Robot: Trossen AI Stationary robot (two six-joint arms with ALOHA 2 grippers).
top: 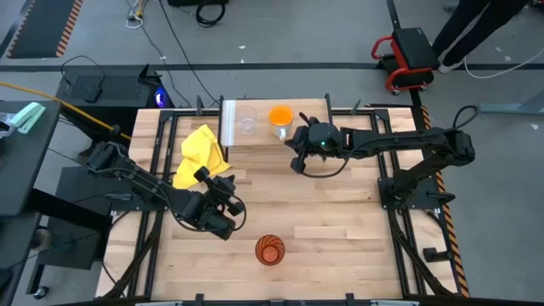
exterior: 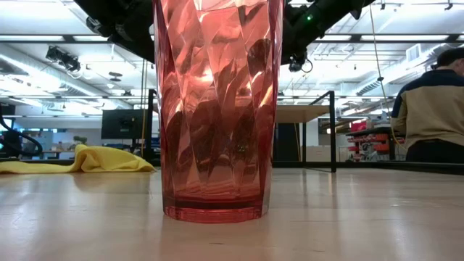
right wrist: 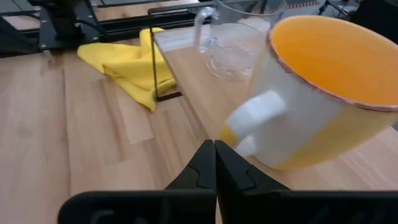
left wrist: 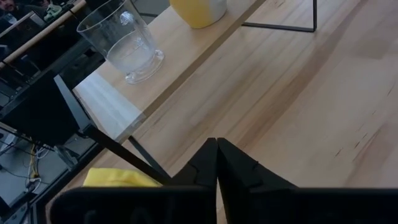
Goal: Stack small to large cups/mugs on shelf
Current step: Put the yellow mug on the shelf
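The shelf (top: 268,134) stands at the table's far edge. On it rest the small clear glass (top: 246,121) (left wrist: 124,43) and the orange mug (top: 280,114) (right wrist: 323,93), each on its base; the mug's white handle (right wrist: 258,118) points toward the near side. The red tumbler (top: 270,249) (exterior: 217,109) stands upright on the tabletop near the near edge. My right gripper (top: 296,163) (right wrist: 214,165) is shut, just near of the mug's handle, touching nothing. My left gripper (top: 231,194) (left wrist: 216,168) is shut, mid-table left of centre, between tumbler and shelf.
A crumpled yellow cloth (top: 201,153) (right wrist: 130,65) lies on the table left of the shelf, against its black leg (right wrist: 153,62). Bare wood lies between the shelf and the tumbler. A person (exterior: 435,109) stands in the room beyond the table.
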